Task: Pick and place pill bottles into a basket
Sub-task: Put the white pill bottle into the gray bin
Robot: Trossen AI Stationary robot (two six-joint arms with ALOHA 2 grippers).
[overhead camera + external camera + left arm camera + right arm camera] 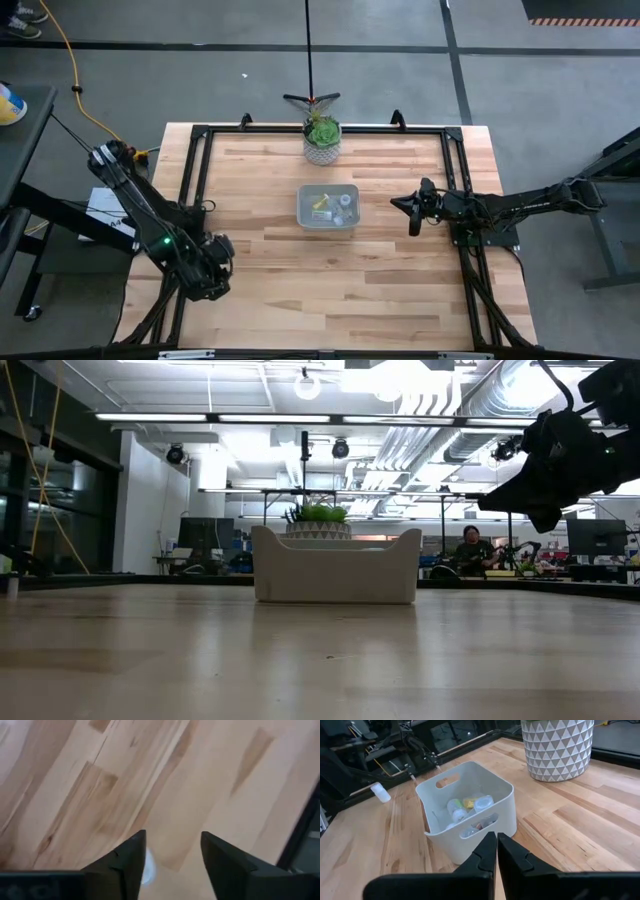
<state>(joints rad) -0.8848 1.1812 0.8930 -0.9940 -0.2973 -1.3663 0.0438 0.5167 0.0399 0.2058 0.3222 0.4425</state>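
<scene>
Pill-bottle collection, late stage. The basket [327, 207] sits at the middle of the table [380, 290], just in front of the potted succulent [322, 138]. Several pill bottles [456, 809] lie together on the basket's floor, one yellowish [469, 802] among the whitish ones. The right gripper [411, 214] hangs above the table to the right of the basket, apart from it and pointing toward it; its jaws are pressed together with nothing between them, which suggests it has no load and is clear of the basket. The left gripper [207, 272] is well above the table, well to the left of the basket and nearer the front edge. Its jaws stand apart, and a small whitish object [146, 866] shows beside one of them; whether it is gripped cannot be told. One more whitish bottle [381, 792] lies beyond the basket, near the left arm, probably the last to be collected.
</scene>
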